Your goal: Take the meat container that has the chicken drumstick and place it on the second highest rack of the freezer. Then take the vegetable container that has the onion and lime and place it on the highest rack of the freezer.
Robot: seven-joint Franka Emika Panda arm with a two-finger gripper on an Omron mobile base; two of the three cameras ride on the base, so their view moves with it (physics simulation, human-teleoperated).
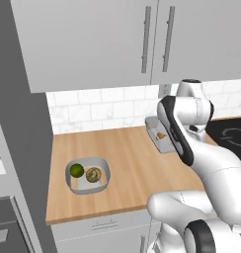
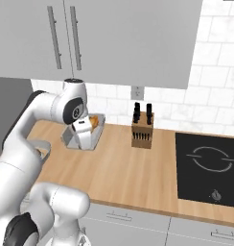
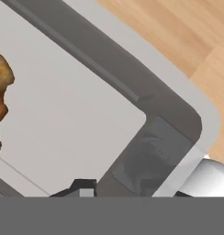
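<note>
Gripper [image 3: 127,195] down at tray [image 3: 169,114] wall, tips straddling rim, seemingly pinching it; grip not certain. Tray with drumstick [image 3: 1,105] on counter [image 1: 132,163] near backsplash. Bowl [image 1: 106,170] with lime [image 1: 76,170], onion [image 1: 93,174] waiting near front.

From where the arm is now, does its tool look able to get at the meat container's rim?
Probably yes: the tool sits right at the meat container's corner wall, with the chicken drumstick off to the side and nothing between.

Grey meat container [image 1: 161,137] with golden-brown chicken drumstick [image 1: 162,134] sits by the backsplash; vegetable container [image 1: 105,174] holds green lime [image 1: 76,170] beside tan onion [image 1: 93,174]
</note>
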